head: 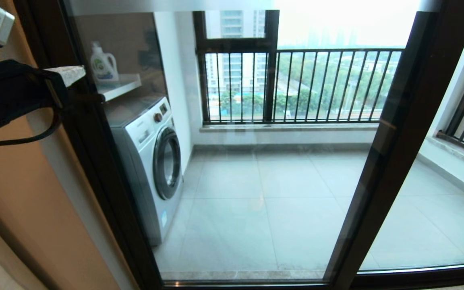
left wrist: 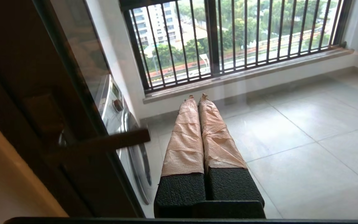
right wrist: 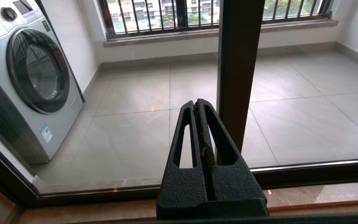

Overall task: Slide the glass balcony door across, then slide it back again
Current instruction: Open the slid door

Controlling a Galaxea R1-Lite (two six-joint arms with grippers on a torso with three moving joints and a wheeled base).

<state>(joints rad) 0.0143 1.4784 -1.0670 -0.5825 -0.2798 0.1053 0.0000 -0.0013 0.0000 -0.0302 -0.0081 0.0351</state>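
While the glass balcony door [head: 232, 161] stood across the opening with its handle-side frame at the left jamb, everything else could be placed against it. Furthest left of that frame, the left arm [head: 10, 96] hung raised on the room side. Its left gripper [left wrist: 197, 137], with tape-wrapped fingers [left wrist: 185, 140] pressed together and holding nothing, pointed at the glass just beside the door's handle [left wrist: 104, 143] without touching it. Behind the door's left part stood a washing machine [head: 151, 161], with a detergent bottle [head: 103, 64] on a shelf above it. Further right, past the barred railing window [head: 296, 84] seen through the pane, the door's other dark upright [head: 389, 145] overlapped the neighbouring panel. The right gripper [right wrist: 199, 130] sat low near that upright's foot, fingers together, empty. Judging from this, the main risk was a slip: closed fingers pushing on the narrow handle or smooth frame could skid off, strike the glass, and leave the door unmoved. An oblique push might also bind the panel in its track.
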